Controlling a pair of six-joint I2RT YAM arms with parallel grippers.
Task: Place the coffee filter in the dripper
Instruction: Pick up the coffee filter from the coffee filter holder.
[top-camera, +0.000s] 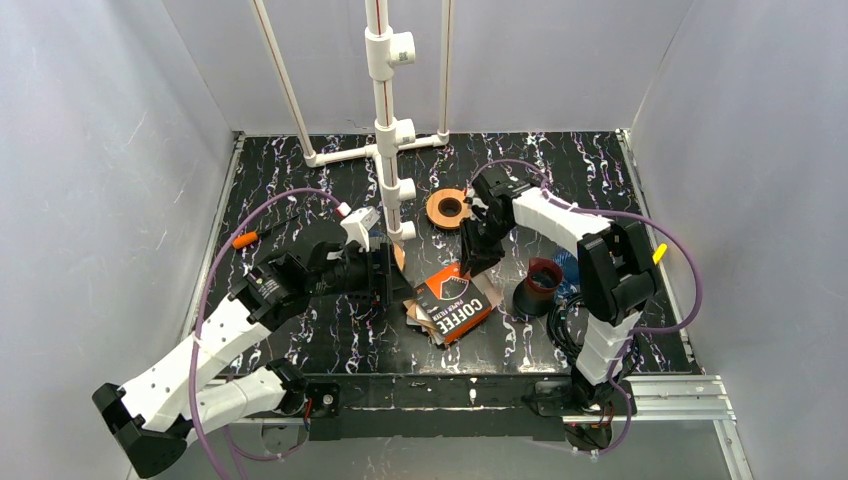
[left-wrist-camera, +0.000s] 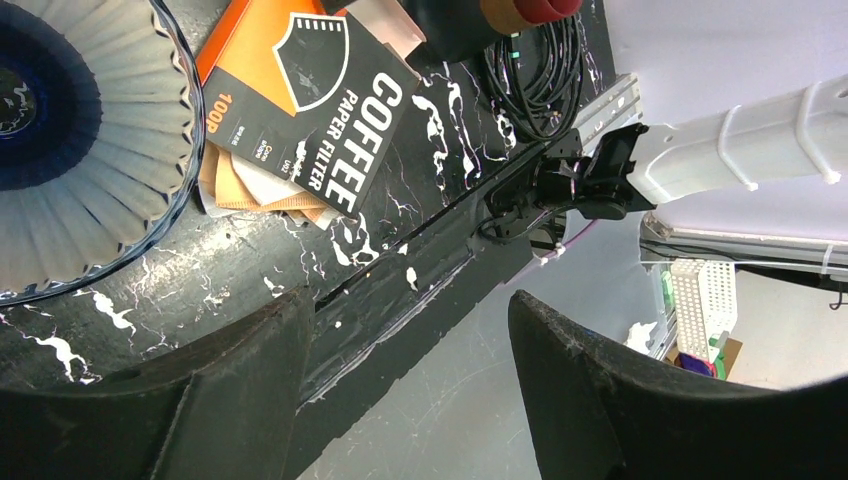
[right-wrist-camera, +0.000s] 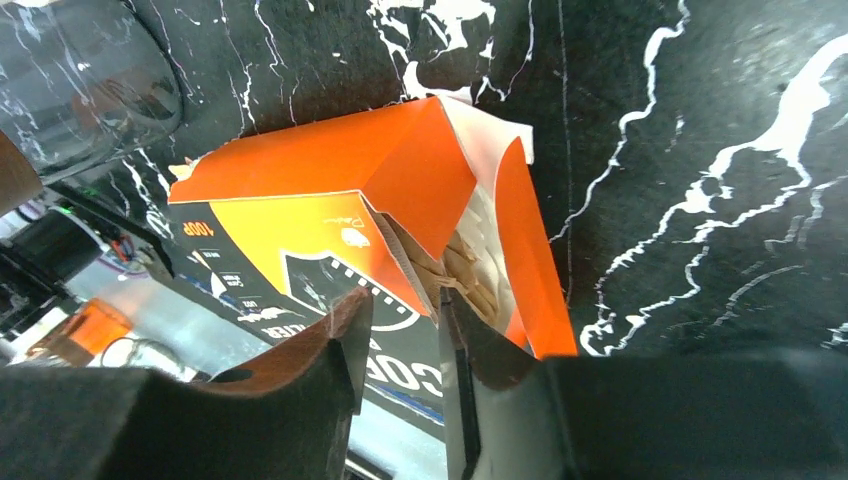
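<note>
Black tabletop (top-camera: 350, 345) veined in white, boxed in by pale walls, carries everything. Brown paper filters (right-wrist-camera: 465, 268) sit inside an orange and black box (right-wrist-camera: 330, 190) that lies flat at the centre of the overhead frame, its open end toward the top.

Only the right wrist view looks into that mouth. There the right claw (right-wrist-camera: 400, 310) holds its two fingers a narrow slit apart, right at the filters' edges. Whether any paper is pinched I cannot tell.

Only the left wrist view shows the dripper (left-wrist-camera: 90, 150), a round funnel, ribbed white inside with a blue rim. It sits at the upper left of that frame, close beside the box, where more brown sheets poke out from under it. The left claw (left-wrist-camera: 405, 310) gapes wide with nothing between its fingers.

The box face reads "COFFEE PAPER FILTER" and "100P". In the overhead frame a dark cup with a red rim (top-camera: 540, 283) stands right of the box, and an orange ring (top-camera: 447, 208) lies above it.
</note>
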